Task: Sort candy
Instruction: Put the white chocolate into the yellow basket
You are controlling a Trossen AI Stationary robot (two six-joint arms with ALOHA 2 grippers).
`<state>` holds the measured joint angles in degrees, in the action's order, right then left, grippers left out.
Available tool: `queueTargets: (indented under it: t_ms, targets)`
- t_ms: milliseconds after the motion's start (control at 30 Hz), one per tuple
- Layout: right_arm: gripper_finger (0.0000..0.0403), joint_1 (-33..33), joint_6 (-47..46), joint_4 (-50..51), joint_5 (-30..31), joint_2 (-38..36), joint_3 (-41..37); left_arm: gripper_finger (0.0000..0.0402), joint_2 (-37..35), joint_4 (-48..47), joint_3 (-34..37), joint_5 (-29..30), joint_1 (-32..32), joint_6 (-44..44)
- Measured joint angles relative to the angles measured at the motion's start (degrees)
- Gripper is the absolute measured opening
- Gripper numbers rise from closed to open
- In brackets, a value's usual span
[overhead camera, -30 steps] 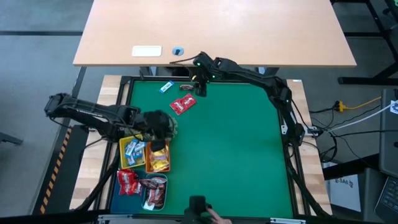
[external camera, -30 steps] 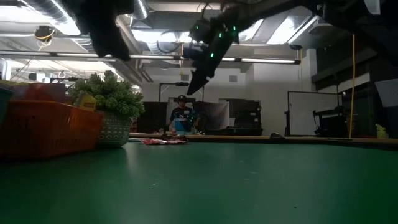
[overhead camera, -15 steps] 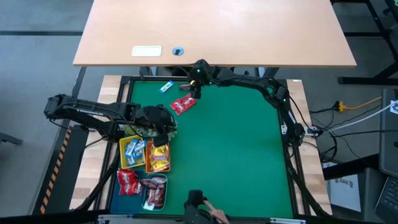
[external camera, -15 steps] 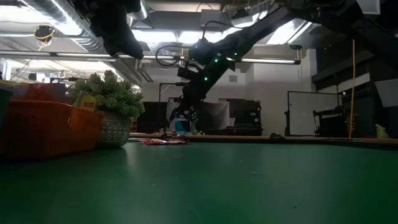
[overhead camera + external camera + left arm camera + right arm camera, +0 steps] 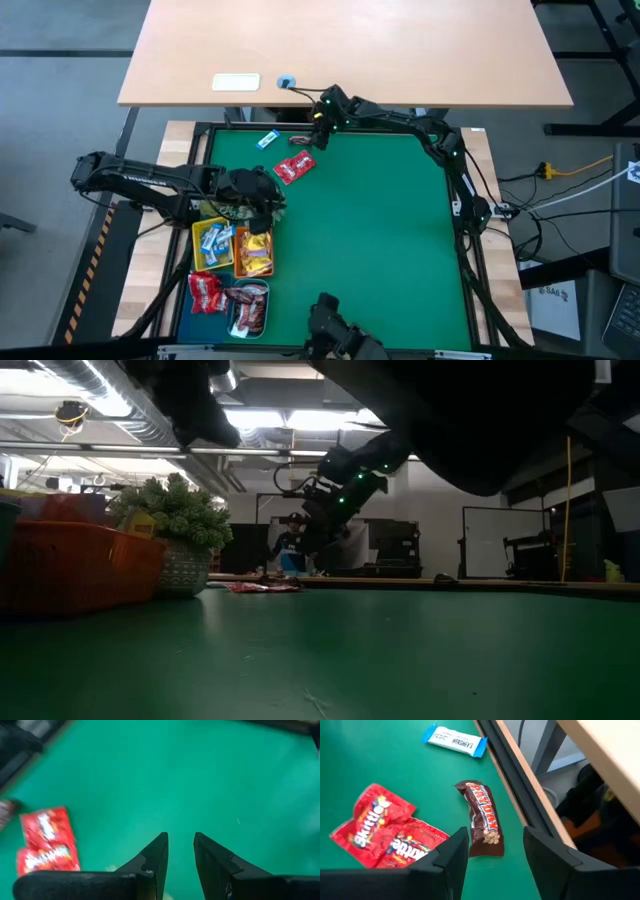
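Bench: green mat [image 5: 380, 240], a pale desk beyond its far edge.
Right hand [image 5: 492, 855]: fingers spread, poised over the far edge, nothing in them.
Brown bar [image 5: 483, 818]: right ahead, between the spread fingers.
Red packets [image 5: 385, 829]: two, overlapping, just beside the bar.
Blue-white wrapper [image 5: 454, 741]: further ahead of that hand.
Left hand [image 5: 180, 851]: fingers slightly parted, empty, above the trays [image 5: 232, 250] of sorted candy [image 5: 256, 256].

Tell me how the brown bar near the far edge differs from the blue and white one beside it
The brown bar is dark brown with red lettering; the blue and white bar is white with blue ends. The brown bar looks longer and fatter. It lies directly ahead of the right gripper, whose fingers are open; the blue and white bar lies farther off. Both lie flat on the green mat, untouched.
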<state>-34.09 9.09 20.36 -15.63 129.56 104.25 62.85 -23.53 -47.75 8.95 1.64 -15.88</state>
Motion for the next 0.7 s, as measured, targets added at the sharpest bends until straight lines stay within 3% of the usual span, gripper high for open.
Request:
queueTargets:
  t_ms: [167,333,600,700]
  targets:
    - [0.0188,-0.11,-0.51,-0.09,-1.44,0.00,0.00,0.0089,0.00,6.33,0.00,4.08,-4.85,4.77]
    - [0.0188,0.40,-0.51,-0.06,-2.02,0.00,0.00,0.0089,0.00,11.10,0.00,2.16,-17.21,5.95]
    - [0.0188,2.00,-0.32,0.14,-2.02,-2.23,0.11,0.0089,3.74,9.20,0.00,-15.54,-44.06,5.97]
    - [0.0188,3.04,-0.29,0.09,-1.90,-3.42,0.11,0.0089,7.50,9.20,0.00,-16.91,-51.39,5.96]
